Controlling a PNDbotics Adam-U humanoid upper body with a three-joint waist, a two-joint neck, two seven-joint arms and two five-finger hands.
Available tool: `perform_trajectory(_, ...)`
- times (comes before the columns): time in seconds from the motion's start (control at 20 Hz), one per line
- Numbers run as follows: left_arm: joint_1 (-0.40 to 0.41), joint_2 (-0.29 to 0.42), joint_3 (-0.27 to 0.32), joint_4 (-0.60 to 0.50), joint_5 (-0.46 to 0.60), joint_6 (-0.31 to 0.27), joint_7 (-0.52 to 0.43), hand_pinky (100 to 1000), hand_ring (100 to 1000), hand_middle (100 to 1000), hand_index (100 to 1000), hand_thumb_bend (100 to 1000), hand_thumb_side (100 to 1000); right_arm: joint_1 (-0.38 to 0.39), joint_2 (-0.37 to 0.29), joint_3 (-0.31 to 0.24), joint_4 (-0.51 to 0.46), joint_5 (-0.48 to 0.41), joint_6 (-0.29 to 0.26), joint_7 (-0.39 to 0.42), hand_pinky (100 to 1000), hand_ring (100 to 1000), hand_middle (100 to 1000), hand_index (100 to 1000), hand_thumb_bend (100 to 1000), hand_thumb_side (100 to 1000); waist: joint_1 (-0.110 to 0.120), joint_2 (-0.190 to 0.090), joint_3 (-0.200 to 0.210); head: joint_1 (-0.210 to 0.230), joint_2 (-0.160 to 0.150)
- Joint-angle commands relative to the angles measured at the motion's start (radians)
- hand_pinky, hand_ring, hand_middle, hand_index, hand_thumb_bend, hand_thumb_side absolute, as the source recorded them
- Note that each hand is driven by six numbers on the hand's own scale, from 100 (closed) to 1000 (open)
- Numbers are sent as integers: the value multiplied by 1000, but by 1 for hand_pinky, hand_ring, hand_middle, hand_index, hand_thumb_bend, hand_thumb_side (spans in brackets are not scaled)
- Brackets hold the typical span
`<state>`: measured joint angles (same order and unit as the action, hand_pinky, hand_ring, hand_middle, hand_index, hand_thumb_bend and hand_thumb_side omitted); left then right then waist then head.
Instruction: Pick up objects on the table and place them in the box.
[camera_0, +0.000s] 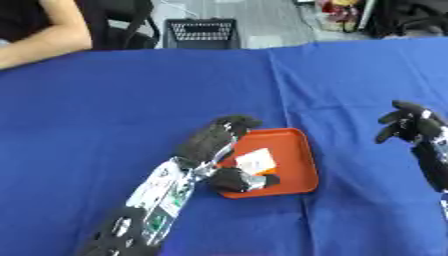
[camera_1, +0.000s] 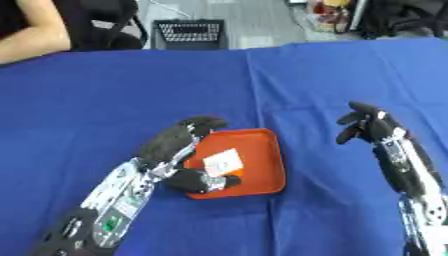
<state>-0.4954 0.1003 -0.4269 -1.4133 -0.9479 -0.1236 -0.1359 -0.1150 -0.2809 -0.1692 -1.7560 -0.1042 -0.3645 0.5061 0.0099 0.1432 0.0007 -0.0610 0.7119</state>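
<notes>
Surface: I see a blue cloth (camera_0: 131, 110) over the whole surface, with a crease running from the far edge toward the middle.
Tray: the orange tray (camera_0: 297, 165) lies flat near the middle of the surface, slightly toward the near edge; it is shallow with rounded corners.
Box: a small white box (camera_0: 255, 160) lies inside the tray, toward its left half, tilted; I cannot read what is on it.
Left robot hand: my left robot hand (camera_0: 214, 140) comes in from the near left corner and sits over the tray's left rim. The fingers arch across the tray's far left corner and the thumb (camera_0: 249, 181) reaches in over the near left part, just beside the box. I read it as released, fingers relaxed and spread, not closed on the box; whether any finger touches the box I cannot tell.
Right robot hand: my right robot hand (camera_1: 367, 125) is raised above the cloth well to the right of the tray, toward the right edge, fingers loosely bent and grasping nothing.
Far edge: a black basket (camera_0: 202, 33) stands on the floor beyond the surface.
</notes>
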Motion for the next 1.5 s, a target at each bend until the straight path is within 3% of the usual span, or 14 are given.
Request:
perform_trajectory(0.05, -5, 7, 7, -34, -1, -3, 6, 1000, 1000, 931, 1000, 767, 806, -5, -11, -2, -8, -4, -1, 3, 542, 543, 650, 884, 100, 909, -2, -12, 1, -1, -7)
perform_trajectory(0.45, 38, 30, 40, -130, 52, 31, 16, 1000, 1000, 931, 1000, 702, 747, -6, -11, -4, -7, -2, -2, 4, 543, 543, 651, 884, 100, 910, -3, -10, 5, -7, -9)
perform_trajectory(0.95, 189, 105, 161, -391, 348, 123, 111, 1000, 1000, 940, 1000, 662, 619, -3, -13, -11, -7, 4, -6, -1, 544, 543, 651, 885, 100, 910, -5, -11, 25, -27, -11)
perform_trajectory(1.5, 328, 73, 282, -404, 308, 187, 197, 1000, 1000, 948, 1000, 572, 709, -2, -10, -17, -8, 11, -8, -6, 544, 543, 651, 885, 100, 911, -5, -5, 31, -38, -18)
